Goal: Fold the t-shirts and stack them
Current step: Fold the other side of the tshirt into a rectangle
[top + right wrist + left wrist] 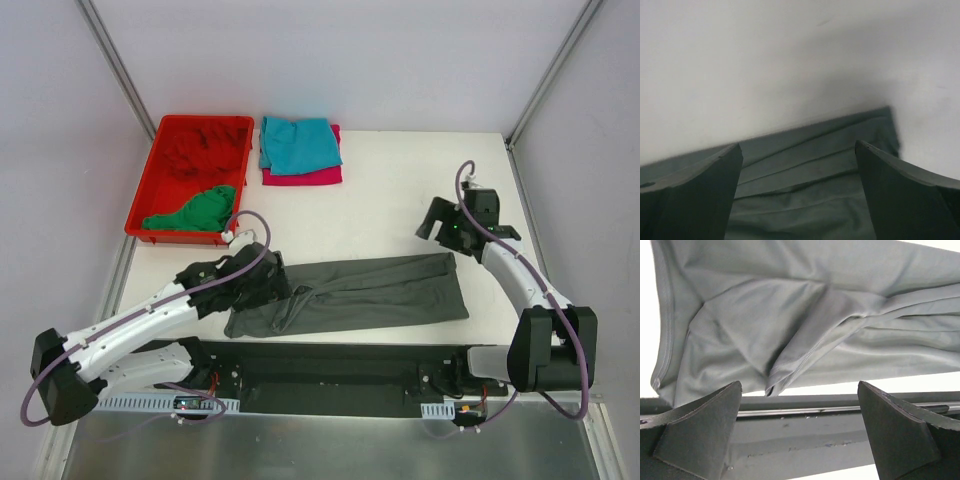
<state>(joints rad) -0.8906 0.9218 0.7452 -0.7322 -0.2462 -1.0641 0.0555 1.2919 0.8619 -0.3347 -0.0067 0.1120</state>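
A dark grey t-shirt (370, 292), folded into a long band, lies across the table near its front edge. My left gripper (272, 290) hovers at the band's left end. In the left wrist view the left gripper (800, 385) is open and empty, with the creased grey cloth (790, 315) just beyond it. My right gripper (438, 224) hangs by the band's far right corner. Here too the right gripper (797, 145) stands open, above the grey shirt (805, 170). A folded teal t-shirt (300, 145) rests on a magenta t-shirt (305, 177). A red t-shirt (205, 150) and a green t-shirt (195, 210) lie crumpled in the bin.
The red plastic bin (140, 215) stands at the back left, with the teal and magenta stack just right of it. A black rail (330, 365) runs along the near table edge below the grey shirt. Slanted metal frame posts (120, 65) rise at the back corners.
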